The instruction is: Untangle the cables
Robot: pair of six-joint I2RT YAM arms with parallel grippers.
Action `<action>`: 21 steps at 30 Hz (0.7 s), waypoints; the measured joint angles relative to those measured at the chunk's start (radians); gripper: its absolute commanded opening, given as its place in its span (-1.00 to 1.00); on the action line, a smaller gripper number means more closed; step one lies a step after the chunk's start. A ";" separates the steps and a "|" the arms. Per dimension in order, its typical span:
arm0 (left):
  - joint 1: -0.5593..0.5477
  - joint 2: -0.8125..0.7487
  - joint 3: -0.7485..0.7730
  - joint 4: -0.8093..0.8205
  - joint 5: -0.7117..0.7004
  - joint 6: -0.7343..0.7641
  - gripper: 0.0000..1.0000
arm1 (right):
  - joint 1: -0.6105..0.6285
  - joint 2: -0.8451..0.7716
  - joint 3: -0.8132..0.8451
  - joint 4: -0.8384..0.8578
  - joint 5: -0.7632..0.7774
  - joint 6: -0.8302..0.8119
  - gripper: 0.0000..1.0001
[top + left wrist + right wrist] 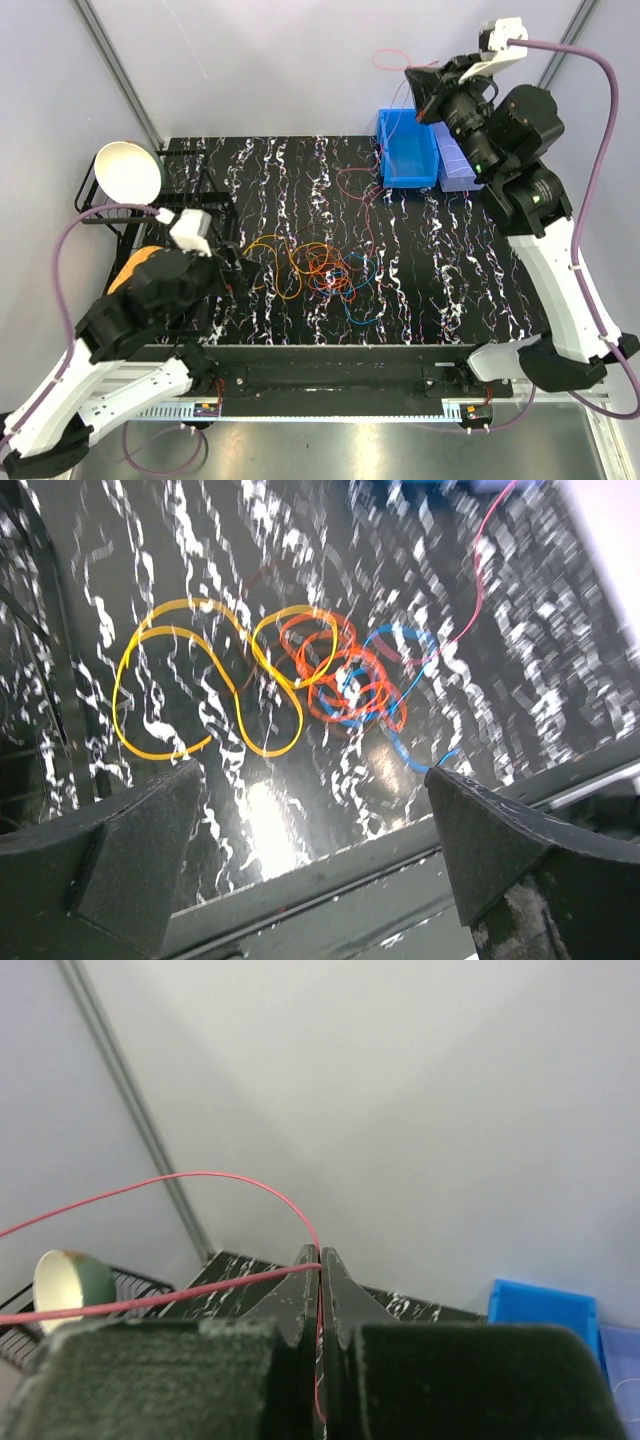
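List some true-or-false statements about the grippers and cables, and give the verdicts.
1. The right gripper is shut on a red cable. True.
2. The left gripper grips the orange cable. False: it is open and holds nothing, and the cable lies on the table beyond it.
3. The tangle lies in the blue bin. False: it lies on the table, nearer the arms than the bin.
4. The right gripper is raised off the table. True.

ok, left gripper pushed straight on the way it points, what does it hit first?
The left gripper, open, tilts down: likely the black mat first, well beyond the yellow-orange cable loops. Depth unclear.
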 measured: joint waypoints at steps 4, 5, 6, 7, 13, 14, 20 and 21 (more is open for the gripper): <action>0.000 -0.053 -0.002 0.010 -0.012 0.012 0.98 | 0.000 0.069 0.103 -0.017 0.054 -0.062 -1.00; 0.000 -0.051 -0.005 0.011 -0.013 0.015 0.98 | 0.000 0.094 0.137 -0.024 0.068 -0.082 -1.00; 0.000 -0.047 -0.012 0.010 -0.014 0.018 0.97 | 0.000 0.121 0.170 -0.024 0.079 -0.103 -1.00; 0.000 -0.044 -0.019 0.009 -0.015 0.020 0.97 | -0.001 0.148 0.206 -0.027 0.092 -0.124 -1.00; 0.000 -0.024 -0.064 0.006 -0.019 0.033 0.97 | -0.035 0.334 0.442 -0.047 0.141 -0.214 -1.00; 0.000 -0.023 -0.072 0.006 -0.020 0.034 0.98 | -0.051 0.366 0.487 -0.053 0.142 -0.219 -1.00; 0.000 -0.020 -0.097 0.006 -0.026 0.044 0.97 | -0.176 0.508 0.697 -0.091 0.111 -0.196 -1.00; 0.000 -0.021 -0.098 0.008 -0.027 0.045 0.97 | -0.195 0.526 0.729 -0.093 0.098 -0.189 -1.00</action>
